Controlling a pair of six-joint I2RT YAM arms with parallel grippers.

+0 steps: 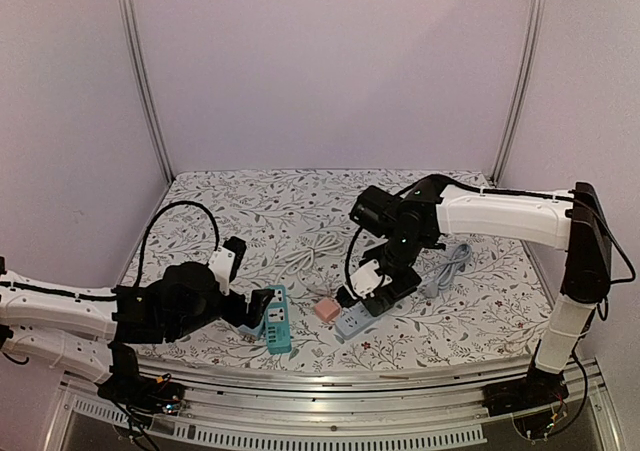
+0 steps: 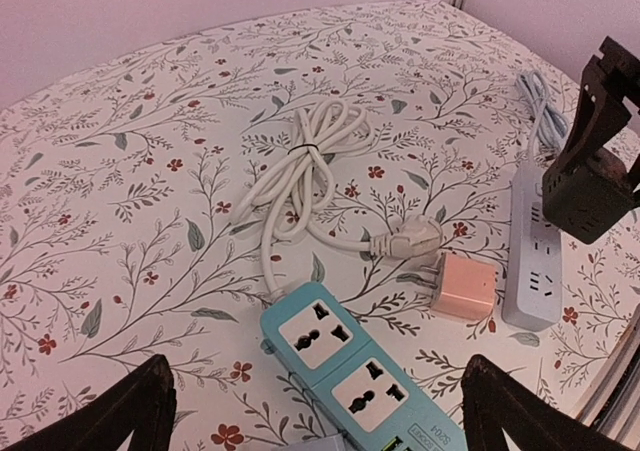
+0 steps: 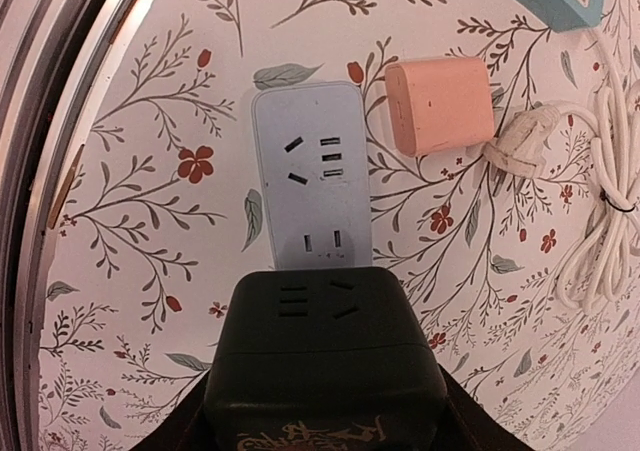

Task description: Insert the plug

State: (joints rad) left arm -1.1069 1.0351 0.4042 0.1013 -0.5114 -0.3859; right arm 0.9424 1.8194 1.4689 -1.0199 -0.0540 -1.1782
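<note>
- Lying flat on the floral tablecloth (image 2: 120,121), the white plug (image 2: 410,239) rests just past the far end of the teal power strip (image 2: 340,356), on that strip's right-arm side. Its prongs point toward a pink adapter cube (image 2: 467,286) just beside it.
- From the plug, the white cable (image 2: 305,166) leads into a bundled coil tied at its middle, farther beyond the teal power strip. One run of it comes back to the strip's far end.
- The teal power strip shows two white universal sockets, both faces fully exposed.
- A grey power strip (image 2: 535,246) lies beyond the cube from the teal power strip, sockets up. Its grey cable (image 2: 540,106) trails farther off.
- Left gripper (image 2: 318,376): its fingers (image 2: 110,411) are spread wide, one on each side of the teal power strip's near part, with nothing clamped. Contact with the strip cannot be told.
- Right gripper (image 1: 382,289): it hangs over the grey power strip. In the right wrist view a dark block (image 3: 320,361) with socket slots covers that strip's end. The fingers are partly open, holding that block.
- Clearance: bare cloth lies on the left-arm side of the teal power strip's far part and around the coil. The metal edge rail (image 1: 300,376) runs close to the strip's near end.
</note>
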